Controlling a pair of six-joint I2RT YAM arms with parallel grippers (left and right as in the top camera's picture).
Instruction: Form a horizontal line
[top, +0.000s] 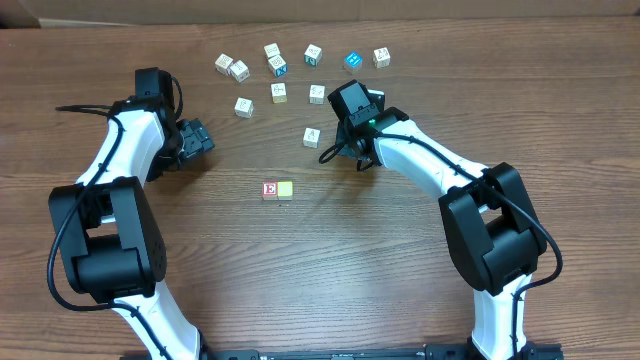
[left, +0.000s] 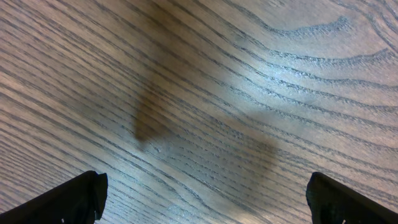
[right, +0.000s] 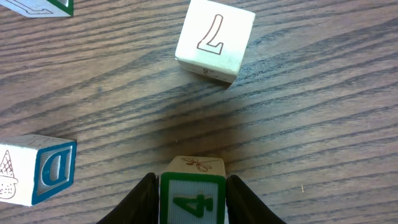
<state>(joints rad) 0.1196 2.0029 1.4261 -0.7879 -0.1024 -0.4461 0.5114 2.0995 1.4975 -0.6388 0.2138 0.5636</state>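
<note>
A red cube with a white "E" and a pale yellow cube sit side by side in a short row at the table's middle. My right gripper is shut on a green-framed cube marked "4", with one finger against each side. In the overhead view that cube is hidden under the right gripper, which is among the loose cubes at the back. My left gripper hovers over bare wood at the left. Its fingers stand wide open with nothing between them.
Several loose letter cubes lie scattered at the back, among them a white one and a blue one. Close ahead of the right gripper is a white cube marked "7", and to the gripper's left is a blue-edged "D" cube.
</note>
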